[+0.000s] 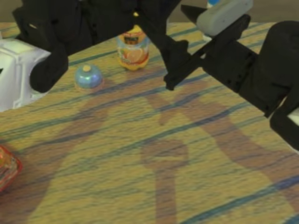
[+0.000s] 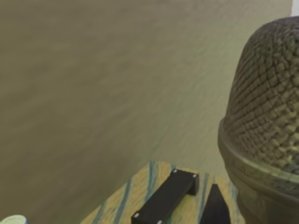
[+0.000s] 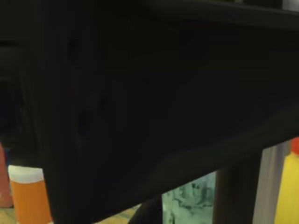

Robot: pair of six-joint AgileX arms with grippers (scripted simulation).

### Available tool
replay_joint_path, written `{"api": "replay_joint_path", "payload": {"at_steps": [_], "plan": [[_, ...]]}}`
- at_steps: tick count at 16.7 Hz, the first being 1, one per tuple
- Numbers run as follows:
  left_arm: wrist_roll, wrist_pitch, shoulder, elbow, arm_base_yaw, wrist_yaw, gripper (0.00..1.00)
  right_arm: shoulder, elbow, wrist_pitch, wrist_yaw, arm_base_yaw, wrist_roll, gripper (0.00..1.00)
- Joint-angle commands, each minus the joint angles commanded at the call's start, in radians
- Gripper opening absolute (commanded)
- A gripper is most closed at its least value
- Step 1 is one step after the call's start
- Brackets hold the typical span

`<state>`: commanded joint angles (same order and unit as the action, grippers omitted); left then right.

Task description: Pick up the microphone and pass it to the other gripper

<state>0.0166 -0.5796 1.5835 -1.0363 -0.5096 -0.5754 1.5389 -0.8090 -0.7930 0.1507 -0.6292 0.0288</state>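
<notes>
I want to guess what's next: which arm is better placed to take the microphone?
Right, probably. The microphone looms close in the left wrist view, so the left arm likely has it; the right pincer waits just beyond.

The microphone (image 2: 266, 140) fills one side of the left wrist view, so close that only its rounded head shows: fine silver-grey mesh, patterned in small diamond cells, with a smooth ring band running beneath the mesh. Just beside the microphone's band, a pointed black wedge-shaped finger (image 2: 216, 207) juts up, and next to that lies a flat black bar (image 2: 166, 197) with small pale screws at its corners. Behind both, a corner of the striped surface (image 2: 124, 203) shows, tan with blue-green lines. Farther from the microphone, a pale rounded object (image 2: 13, 219) barely shows. All else is plain dull backdrop.
</notes>
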Motion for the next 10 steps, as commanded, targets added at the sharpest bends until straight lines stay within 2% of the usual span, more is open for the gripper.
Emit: {"api": "replay_joint_path", "payload": {"at_steps": [7, 10], "plan": [[0.004, 0.002, -0.007, -0.005, 0.002, 0.004, 0.00, 0.004, 0.010, 0.001, -0.004, 0.004, -0.004, 1.00], [0.003, 0.002, -0.028, 0.015, 0.044, -0.036, 0.00, -0.068, 0.076, 0.013, 0.007, 0.015, -0.005, 1.00]]}}
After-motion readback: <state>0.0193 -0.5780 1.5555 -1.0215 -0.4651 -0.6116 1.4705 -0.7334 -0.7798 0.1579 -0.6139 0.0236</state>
